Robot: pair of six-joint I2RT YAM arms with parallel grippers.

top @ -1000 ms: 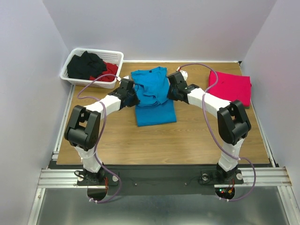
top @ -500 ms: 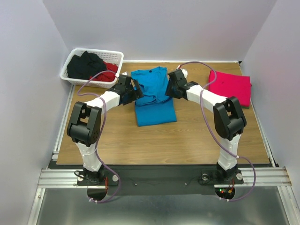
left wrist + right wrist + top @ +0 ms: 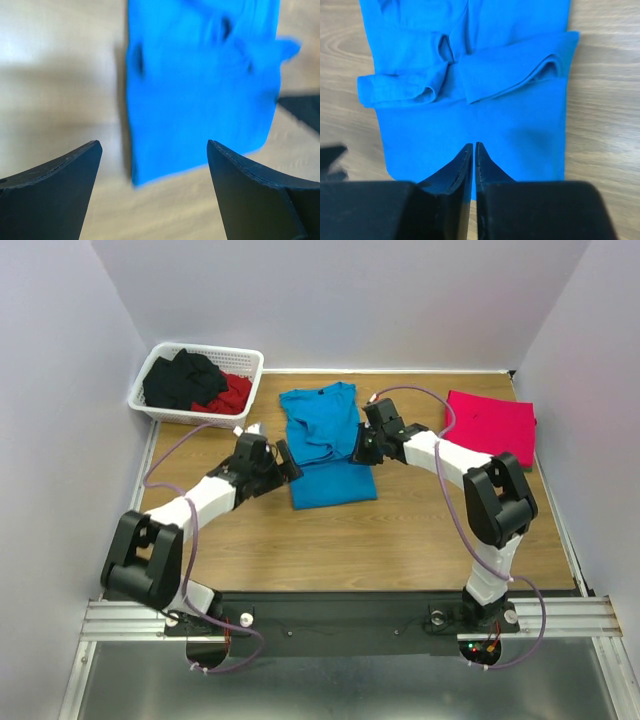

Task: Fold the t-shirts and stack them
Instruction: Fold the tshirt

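Left jaws: spread wide, empty, just beside the left edge of the blue t-shirt [image 3: 325,445].
Right jaws: closed almost tip to tip, nothing seen between them, tips over the blue t-shirt.
Blue t-shirt: flat on the table [image 3: 400,540], sleeves folded in, between both jaws.
Red t-shirt [image 3: 490,425]: folded, well apart to the right of the right jaws.
Basket [image 3: 185,417]: beyond the left jaws, holds dark and red cloth.

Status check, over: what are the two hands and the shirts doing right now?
Left hand open, empty, at left edge of blue t-shirt. Right hand shut, above it. Red t-shirt folded, far right. Basket far left, no obstruction.
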